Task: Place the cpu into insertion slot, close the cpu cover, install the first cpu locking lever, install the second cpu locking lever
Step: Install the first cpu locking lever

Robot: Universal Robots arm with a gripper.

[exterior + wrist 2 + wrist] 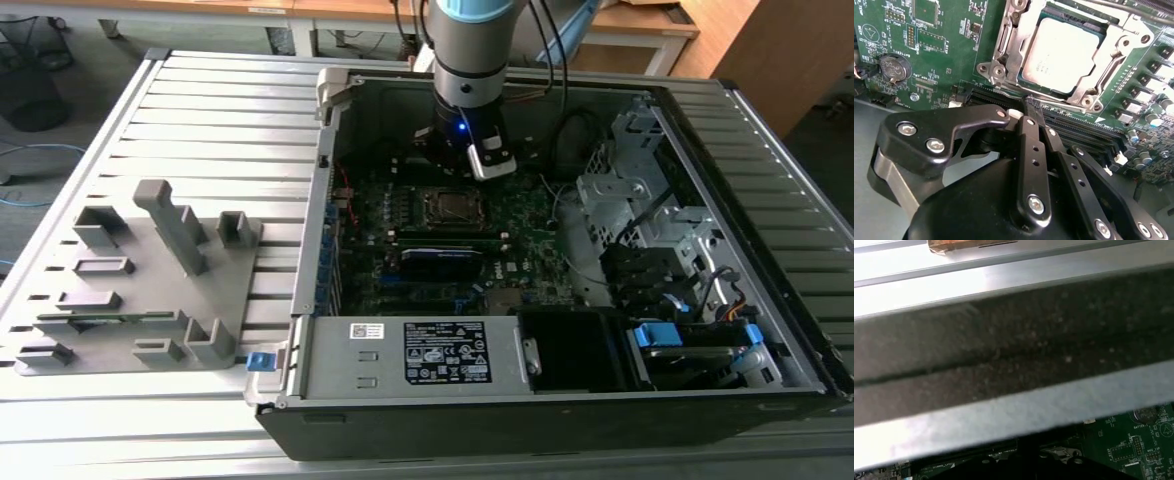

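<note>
In the second wrist view the cpu (1061, 50) lies flat in the insertion slot (1006, 37), its dull silver top facing up. The cpu cover (1093, 86), a silvery frame, lies down around the chip. My gripper (1027, 102) is shut, its black fingers (1030, 150) pressed together. Their tips sit at the edge of the cover, beside the memory slots (1079, 127); they pinch nothing. In the exterior view the arm (467, 60) hangs over the open computer case, just behind the insertion slot (454, 207).
A power supply box (427, 352) with a white label fills the case's near side. A drive cage and cables (627, 190) stand on the exterior view's right. A grey fixture (147, 280) lies on the slatted table on its left. A coin battery (893, 67) sits on the board.
</note>
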